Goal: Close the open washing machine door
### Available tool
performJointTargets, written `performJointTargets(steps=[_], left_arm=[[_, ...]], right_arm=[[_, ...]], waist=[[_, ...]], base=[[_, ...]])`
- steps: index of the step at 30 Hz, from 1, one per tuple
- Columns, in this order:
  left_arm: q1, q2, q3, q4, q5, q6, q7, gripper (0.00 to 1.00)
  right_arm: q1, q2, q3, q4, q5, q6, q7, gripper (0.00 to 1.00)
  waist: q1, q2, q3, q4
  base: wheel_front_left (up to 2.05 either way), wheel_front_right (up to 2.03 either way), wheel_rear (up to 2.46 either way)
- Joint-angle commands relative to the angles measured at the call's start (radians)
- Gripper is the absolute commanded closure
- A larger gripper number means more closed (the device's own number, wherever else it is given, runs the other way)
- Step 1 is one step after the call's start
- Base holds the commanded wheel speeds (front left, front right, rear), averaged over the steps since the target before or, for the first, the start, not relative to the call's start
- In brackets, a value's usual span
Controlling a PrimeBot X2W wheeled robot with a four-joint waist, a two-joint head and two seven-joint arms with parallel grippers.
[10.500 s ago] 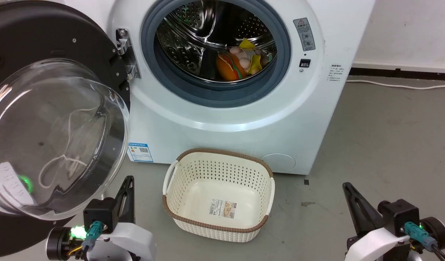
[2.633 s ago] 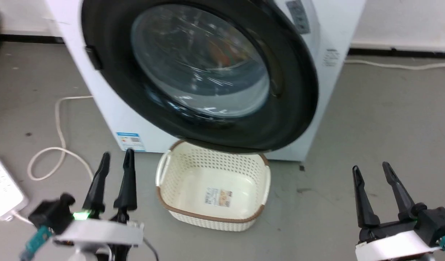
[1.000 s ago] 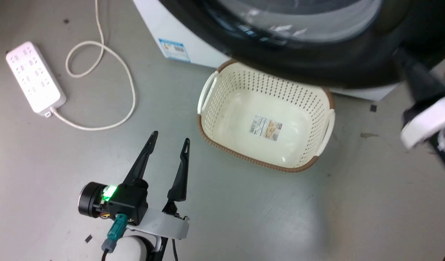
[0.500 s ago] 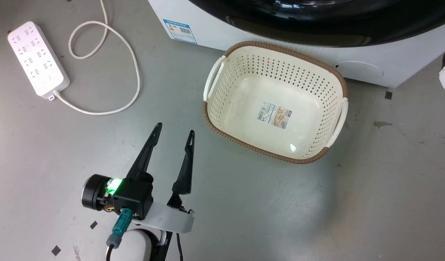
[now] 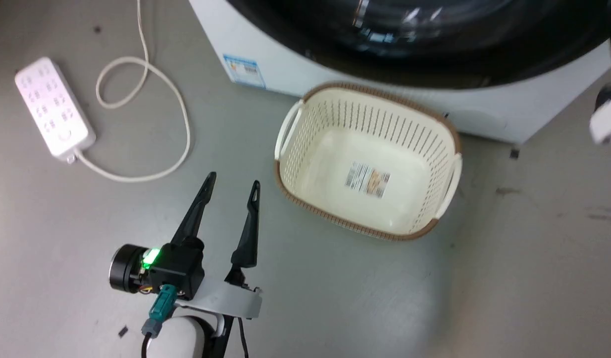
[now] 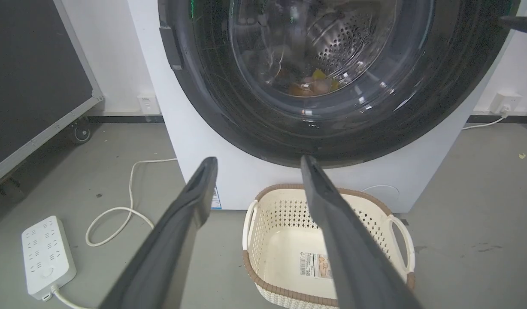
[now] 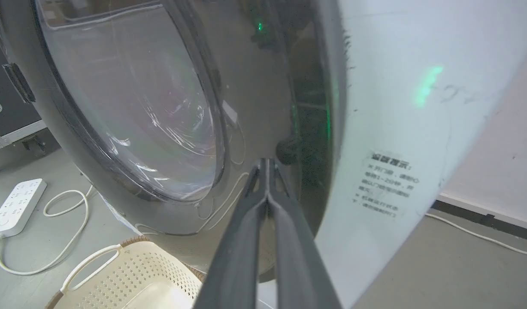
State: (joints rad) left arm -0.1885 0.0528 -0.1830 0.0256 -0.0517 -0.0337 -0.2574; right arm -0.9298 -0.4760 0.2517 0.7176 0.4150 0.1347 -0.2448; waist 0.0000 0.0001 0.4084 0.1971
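Head view: the washing machine door (image 5: 435,64) sits at 12 to 1 o'clock against the washing machine (image 5: 280,74), while the left gripper (image 5: 234,179) idles at 7 o'clock, fingers spread and empty. Left wrist view: the door covers the porthole at 12 o'clock, whereas ten seconds back it hung wide open with things in the drum. Right wrist view: the right gripper (image 7: 267,163) has its fingers pinched together on nothing, tips at the black rim (latched or not, I can't tell), so I'd push squarely on that latch side until it's flush.
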Motion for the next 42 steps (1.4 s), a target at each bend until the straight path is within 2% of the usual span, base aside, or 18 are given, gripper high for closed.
performJointTargets(steps=[1, 4, 5, 6, 9, 12, 16, 22, 26, 29, 42], left_arm=[[0.005, -0.001, 0.004, 0.003, -0.004, 0.003, -0.004, 0.0], [0.025, -0.001, 0.01, 0.024, -0.007, 0.0, -0.004, 0.0], [0.032, -0.001, 0.012, 0.033, -0.008, -0.001, -0.004, 0.0], [0.038, -0.001, 0.015, 0.04, -0.009, -0.002, -0.004, 0.0], [0.062, -0.001, 0.029, 0.06, -0.019, -0.004, -0.004, 0.0], [0.091, 0.009, 0.03, 0.094, -0.025, -0.021, -0.004, 0.0], [0.113, 0.012, 0.04, 0.129, -0.028, -0.022, -0.004, 0.0], [0.145, 0.017, 0.056, 0.154, -0.037, -0.024, -0.004, 0.0], [0.17, 0.018, 0.065, 0.161, -0.041, -0.025, -0.004, 0.0], [0.18, 0.018, 0.067, 0.163, -0.041, -0.026, -0.004, 0.0], [0.183, 0.013, 0.077, 0.176, -0.036, -0.011, -0.004, 0.0]], right_arm=[[0.035, 0.003, 0.0, -0.003, 0.008, -0.004, -0.007, 1.0], [0.138, 0.018, -0.007, -0.041, 0.028, -0.004, -0.014, 1.0], [0.174, 0.023, -0.019, -0.061, 0.03, -0.004, -0.015, 0.58], [0.211, 0.032, -0.043, -0.09, 0.031, -0.004, -0.016, 0.0], [0.335, 0.059, -0.104, -0.203, -0.03, -0.004, -0.017, 0.0], [0.472, 0.127, -0.175, -0.313, -0.069, -0.004, -0.017, 0.0], [0.628, 0.201, -0.242, -0.435, -0.129, -0.004, -0.017, 0.0], [0.82, 0.313, -0.289, -0.575, -0.189, -0.004, -0.017, 0.0], [0.914, 0.374, -0.311, -0.612, -0.2, -0.004, -0.017, 0.0], [0.967, 0.397, -0.304, -0.627, -0.208, -0.004, -0.017, 0.0], [1.032, 0.423, -0.307, -0.614, -0.247, -0.004, -0.017, 0.0]], waist=[[0.0, -0.0001, -0.048, -0.013], [0.0, -0.0001, -0.117, -0.028], [0.0, -0.0001, -0.138, -0.033], [0.0, -0.0001, -0.161, -0.041], [0.0, -0.0001, -0.219, -0.065], [0.0, -0.0001, -0.273, -0.091], [0.0, -0.0001, -0.327, -0.115], [0.0, -0.0001, -0.387, -0.143], [0.0, -0.0001, -0.411, -0.154], [0.0, -0.0001, -0.417, -0.155], [0.0, -0.0001, -0.416, -0.149]], base=[[0.0, 0.0, 0.0], [0.0, 0.0, 0.0], [0.0, 0.0, 0.0], [0.0, 0.0, 0.0], [0.0, 0.0, 0.0], [0.0, 0.0, 0.0], [0.0, 0.0, 0.0], [0.0, 0.0, 0.0], [0.0, 0.0, 0.0], [0.0, 0.0, 0.0], [0.0, 0.0, 0.0]])
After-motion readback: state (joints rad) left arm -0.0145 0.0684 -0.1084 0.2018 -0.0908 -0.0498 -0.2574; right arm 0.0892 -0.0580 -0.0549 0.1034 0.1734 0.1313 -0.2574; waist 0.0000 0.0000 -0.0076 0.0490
